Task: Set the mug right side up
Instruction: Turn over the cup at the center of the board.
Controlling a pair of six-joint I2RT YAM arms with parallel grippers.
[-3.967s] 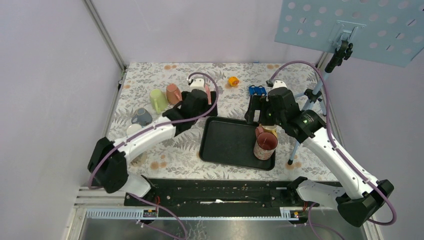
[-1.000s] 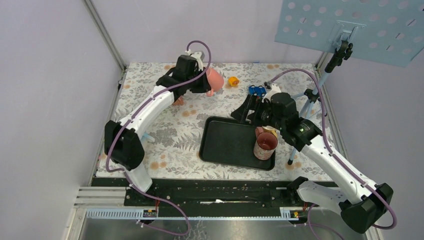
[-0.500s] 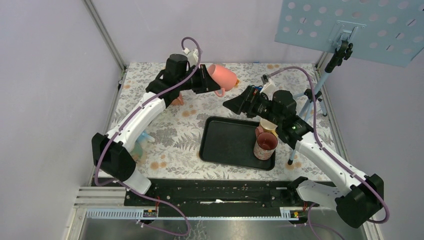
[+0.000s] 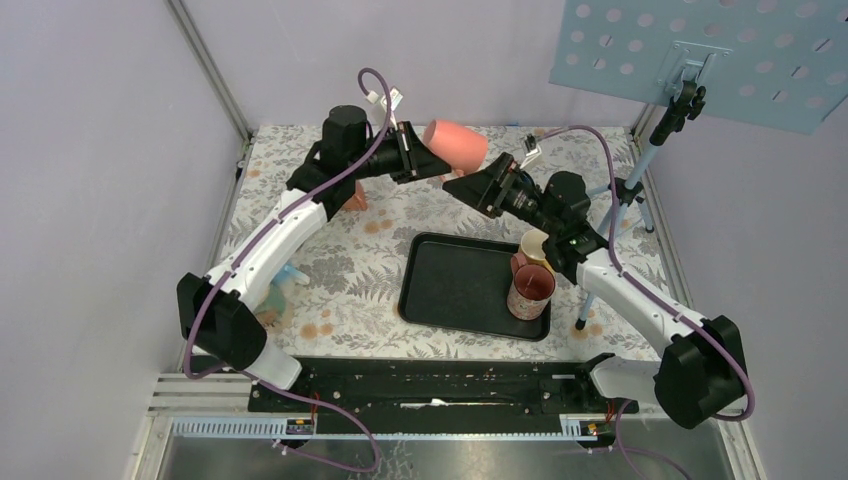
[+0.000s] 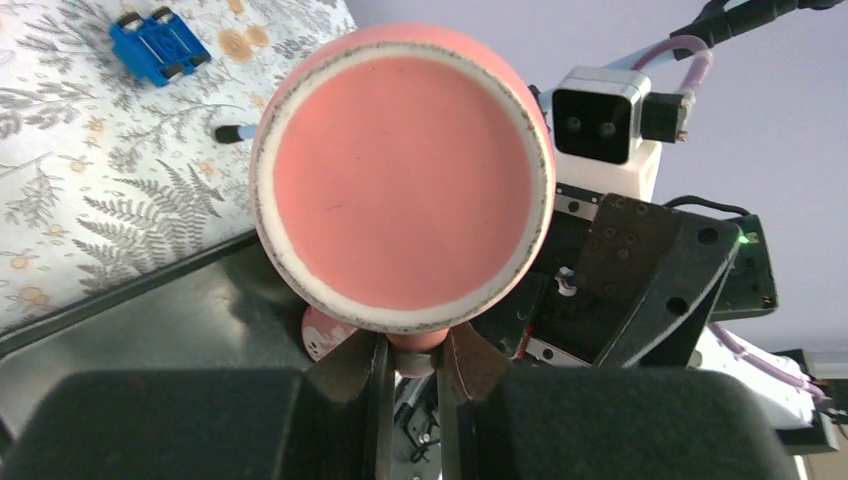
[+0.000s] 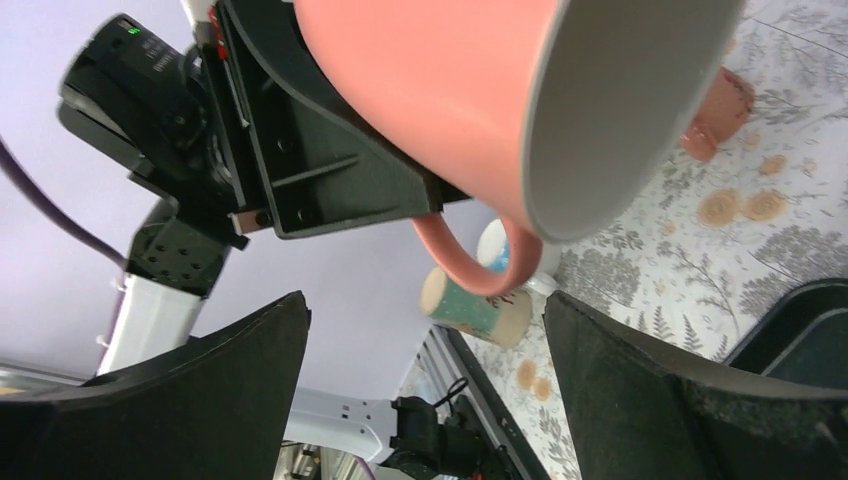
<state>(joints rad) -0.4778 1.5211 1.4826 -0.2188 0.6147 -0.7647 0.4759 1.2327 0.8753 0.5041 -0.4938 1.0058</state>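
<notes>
Black tray (image 4: 450, 290), on floral cloth (image 4: 350, 270). Patterned maroon mug (image 4: 530, 291), upright, at the tray's right end. Cream mug (image 4: 536, 246), just behind it. Blue toy car (image 5: 158, 45), on the cloth. Perforated blue panel (image 4: 700, 50), upper right.

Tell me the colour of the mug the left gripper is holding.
The mug is salmon pink; it shows best in the left wrist view.

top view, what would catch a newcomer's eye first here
The pink mug hangs on its side in mid-air over the far middle of the table, with the left tool pinching its handle. Close beside it, the right tool stands wide open, pointed at the mug. Nearer the arms' bases, a black tray holds an upright patterned mug at its right end.
</notes>
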